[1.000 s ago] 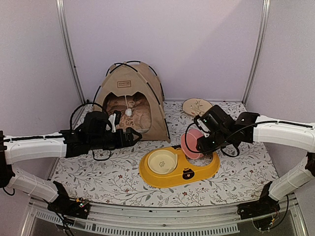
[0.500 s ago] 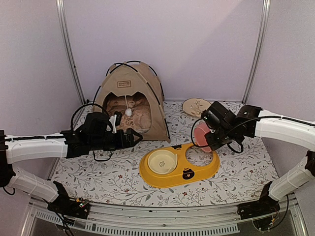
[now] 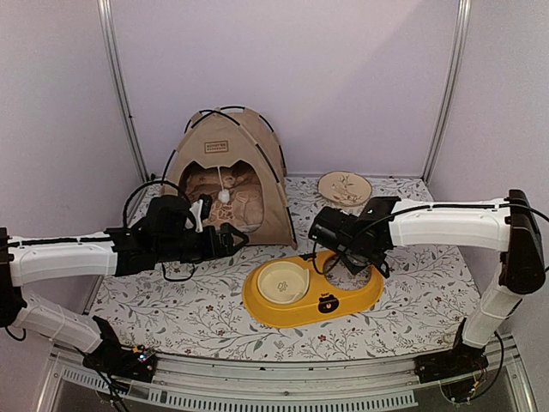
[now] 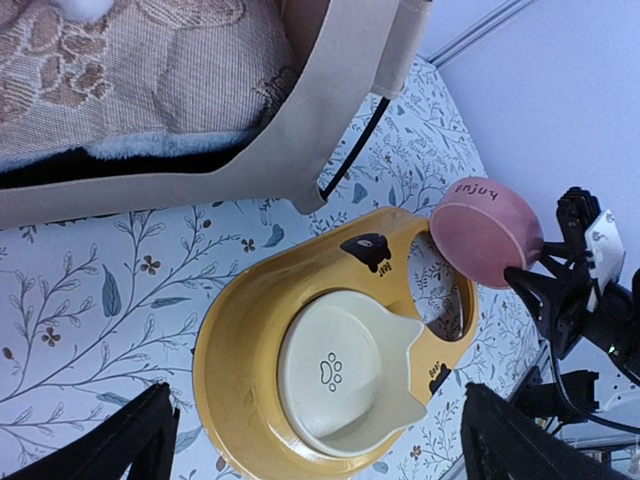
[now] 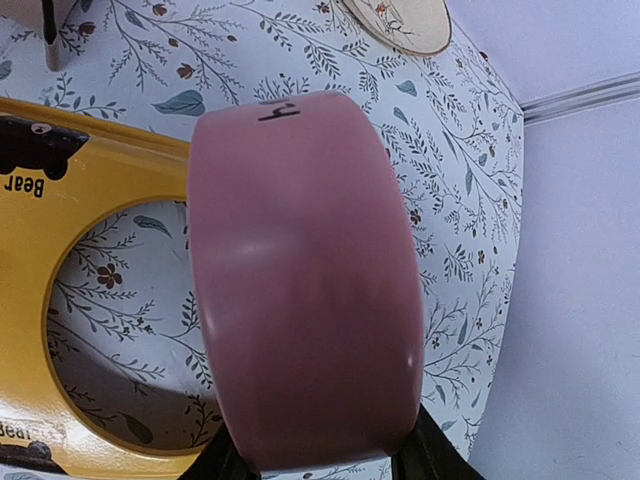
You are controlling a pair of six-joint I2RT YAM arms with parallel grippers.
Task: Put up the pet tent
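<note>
The beige pet tent [image 3: 230, 154] stands upright at the back left, with black poles, a brown label and a white pom-pom [image 3: 224, 196] hanging in its arched doorway. Its lower front edge shows in the left wrist view [image 4: 200, 170]. My left gripper [image 3: 232, 239] is open and empty, low in front of the doorway; in its own view [image 4: 320, 450] it faces the yellow tray. My right gripper [image 3: 343, 249] is shut on a pink bowl [image 5: 300, 280], held on edge above the tray's empty hole. The bowl also shows in the left wrist view [image 4: 487, 243].
A yellow two-hole tray [image 3: 257, 309] lies front centre with a cream paw-print bowl [image 3: 281, 281] in its left hole; the right hole [image 5: 110, 310] is empty. A patterned cushion [image 3: 214, 184] lies inside the tent. A round beige disc [image 3: 344, 186] lies at the back right.
My right arm has turned and shifted slightly with the pink bowl, above the tray's empty hole. The left arm and the tent have not moved.
</note>
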